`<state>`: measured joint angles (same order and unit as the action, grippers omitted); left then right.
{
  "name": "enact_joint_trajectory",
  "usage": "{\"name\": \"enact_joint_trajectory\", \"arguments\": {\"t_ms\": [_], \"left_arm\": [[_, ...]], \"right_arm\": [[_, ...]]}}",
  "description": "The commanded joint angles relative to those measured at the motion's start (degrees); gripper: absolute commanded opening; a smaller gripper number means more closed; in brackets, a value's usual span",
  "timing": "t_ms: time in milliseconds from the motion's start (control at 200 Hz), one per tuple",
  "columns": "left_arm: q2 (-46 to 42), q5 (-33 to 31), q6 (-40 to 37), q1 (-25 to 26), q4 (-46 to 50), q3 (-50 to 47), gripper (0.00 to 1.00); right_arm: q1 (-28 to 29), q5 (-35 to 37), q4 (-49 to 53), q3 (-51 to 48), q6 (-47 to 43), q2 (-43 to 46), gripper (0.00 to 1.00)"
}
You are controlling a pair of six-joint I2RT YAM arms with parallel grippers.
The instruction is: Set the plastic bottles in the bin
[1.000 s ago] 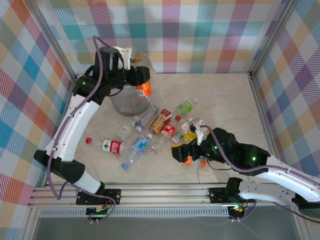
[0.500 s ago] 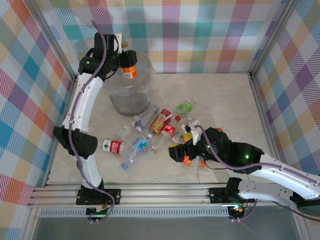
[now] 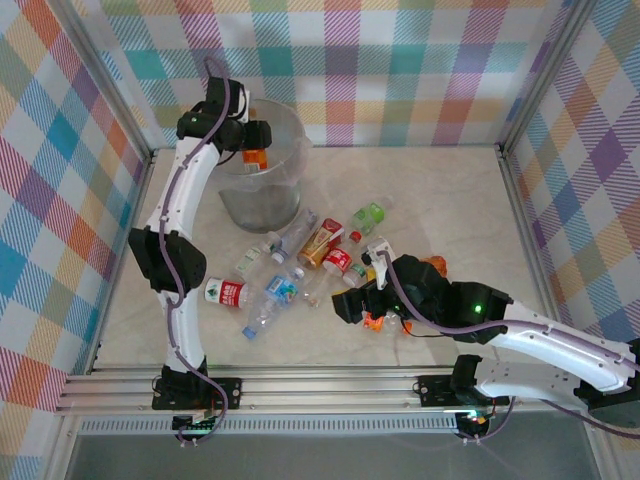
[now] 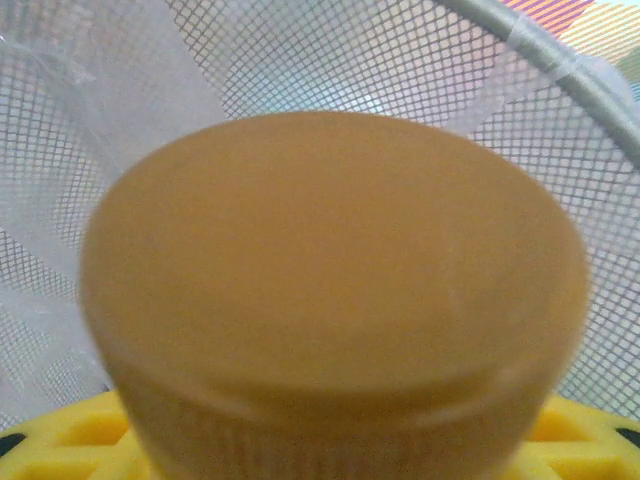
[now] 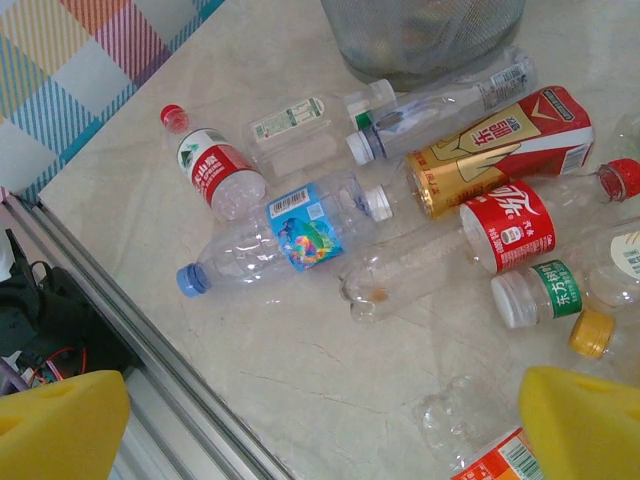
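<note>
1. The left gripper (image 3: 252,145) is at the far left of the table (image 3: 470,200), above the mouth of the bin (image 3: 265,205). Its yellow pads (image 4: 70,440) pinch an orange-capped bottle (image 3: 257,158), which sits within the rim line in the top view.
2. In the left wrist view the bottle's cap faces the camera. The bin's mesh-patterned wall and its clear liner (image 4: 150,80) are behind it. I cannot tell what lies inside the bin.
3. In front of the bin, the leftmost of the plastic bottles on the table is a red-capped bottle (image 5: 215,172) with a red-and-white label, lying flat. Just right of it lies a blue-labelled bottle (image 5: 300,232), its blue cap pointing toward the near edge.
4. Nearer the bin's foot lie a white-labelled clear bottle (image 5: 300,125) and a second clear bottle (image 5: 440,100), end to end.
5. Further right, a gold-and-red bottle (image 5: 500,140) lies against a red-labelled bottle (image 5: 505,228). A green-labelled bottle (image 5: 555,290) with a white cap and a yellow cap (image 5: 592,333) are next. A green bottle (image 3: 368,215) lies apart, farther back.
6. The right gripper (image 5: 320,400) hangs well above the table with its yellow fingers (image 5: 60,425) spread wide and holding nothing. An orange-labelled crumpled bottle (image 5: 480,445) lies just beside its right finger.
</note>
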<state>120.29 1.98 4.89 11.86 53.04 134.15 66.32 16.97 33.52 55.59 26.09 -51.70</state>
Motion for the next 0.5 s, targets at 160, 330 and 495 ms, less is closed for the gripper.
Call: {"name": "enact_joint_trajectory", "arguments": {"t_ms": [160, 330, 495], "left_arm": [[1.12, -1.52, 0.86, -0.43, 1.69, -1.96, 0.59], [2.16, -2.21, 2.18, -0.44, 3.40, -1.96, 0.63], [2.32, -2.43, 2.62, -0.74, 4.13, -2.00, 0.66]], "right_arm": [[-0.67, 1.78, 0.40, 0.23, 1.46, 0.90, 1.00], [-1.02, 2.88, 0.89, -0.18, 2.99, 1.49, 1.00], [-1.20, 3.66, 1.46, -0.53, 3.46, 2.93, 1.00]]}}
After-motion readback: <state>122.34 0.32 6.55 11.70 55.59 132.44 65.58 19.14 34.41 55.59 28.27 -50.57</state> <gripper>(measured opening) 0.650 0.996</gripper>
